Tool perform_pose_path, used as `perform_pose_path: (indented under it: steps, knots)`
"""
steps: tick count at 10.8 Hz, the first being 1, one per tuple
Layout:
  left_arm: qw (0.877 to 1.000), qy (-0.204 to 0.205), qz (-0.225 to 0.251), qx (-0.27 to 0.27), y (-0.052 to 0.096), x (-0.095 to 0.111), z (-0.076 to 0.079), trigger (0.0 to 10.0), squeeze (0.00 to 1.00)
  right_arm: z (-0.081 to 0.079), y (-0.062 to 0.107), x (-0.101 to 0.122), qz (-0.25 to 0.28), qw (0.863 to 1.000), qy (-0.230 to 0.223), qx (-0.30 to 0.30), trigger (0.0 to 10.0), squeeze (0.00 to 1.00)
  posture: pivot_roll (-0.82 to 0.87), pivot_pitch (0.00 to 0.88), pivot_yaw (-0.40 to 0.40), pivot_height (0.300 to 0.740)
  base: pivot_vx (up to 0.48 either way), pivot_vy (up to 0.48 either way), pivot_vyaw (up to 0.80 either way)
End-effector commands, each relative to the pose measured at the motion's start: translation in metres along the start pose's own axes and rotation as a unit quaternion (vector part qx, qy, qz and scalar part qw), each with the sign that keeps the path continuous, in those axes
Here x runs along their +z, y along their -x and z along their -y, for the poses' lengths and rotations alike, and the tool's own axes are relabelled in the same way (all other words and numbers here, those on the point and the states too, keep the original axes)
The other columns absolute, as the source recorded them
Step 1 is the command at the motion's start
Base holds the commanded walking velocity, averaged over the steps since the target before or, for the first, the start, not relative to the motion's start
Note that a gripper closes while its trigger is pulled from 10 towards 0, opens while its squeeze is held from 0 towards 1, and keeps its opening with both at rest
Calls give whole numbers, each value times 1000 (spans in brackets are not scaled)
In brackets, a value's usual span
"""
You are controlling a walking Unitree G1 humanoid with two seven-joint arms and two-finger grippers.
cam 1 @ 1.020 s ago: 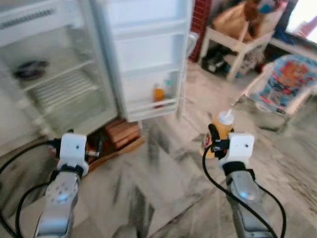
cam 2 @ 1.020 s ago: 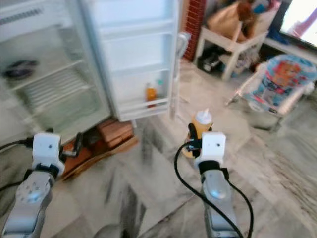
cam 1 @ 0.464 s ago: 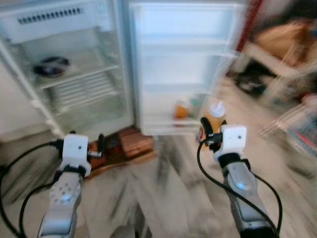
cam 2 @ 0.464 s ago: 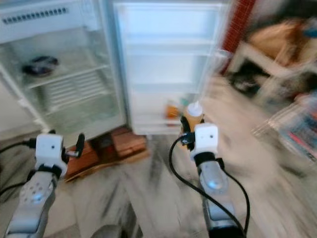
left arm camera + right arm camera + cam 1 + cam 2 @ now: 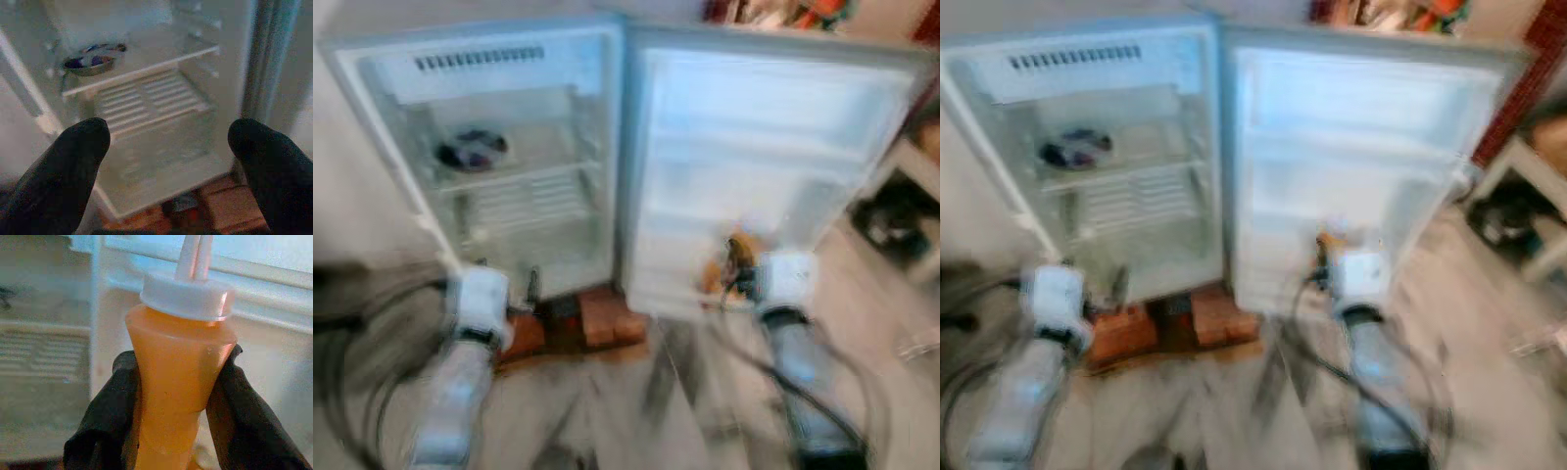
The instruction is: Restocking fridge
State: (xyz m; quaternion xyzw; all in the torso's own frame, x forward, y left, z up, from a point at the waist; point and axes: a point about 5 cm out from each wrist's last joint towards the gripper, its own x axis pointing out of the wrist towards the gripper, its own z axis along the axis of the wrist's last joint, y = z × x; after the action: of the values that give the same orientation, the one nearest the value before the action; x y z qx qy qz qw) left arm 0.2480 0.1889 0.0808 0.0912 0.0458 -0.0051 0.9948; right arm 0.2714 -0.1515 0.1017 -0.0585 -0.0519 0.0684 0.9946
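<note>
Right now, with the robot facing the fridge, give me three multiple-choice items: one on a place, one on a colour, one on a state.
1. Where is the dark dish?
A. on a fridge shelf
B. on the floor
C. in the door rack

2. What colour is the bottle's cap?
A. red
B. white
C. green

3. How is the left gripper?
A. shut on a bottle
B. shut on a cloth
C. open, holding nothing

Answers: 1 A, it sits on an upper shelf inside the fridge. 2 B, a white cap tops the orange bottle in the right gripper. 3 C, its fingers stand wide apart.
</note>
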Motion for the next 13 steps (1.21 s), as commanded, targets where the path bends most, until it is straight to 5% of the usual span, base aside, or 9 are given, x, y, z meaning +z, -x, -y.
perform_pose_path:
  steps: [1,13]
  knots:
    - [1000,6,1,-13,-2,1,9,10000,0,15,3,0,-3,1000,11,-21,10000,0,142,64,-40,740,356,0,0]
    - [1000,6,-9,-9,2,-3,16,10000,0,5,-2,-4,-10,1000,-16,15,10000,0,154,68,-52,740,28,-69,0]
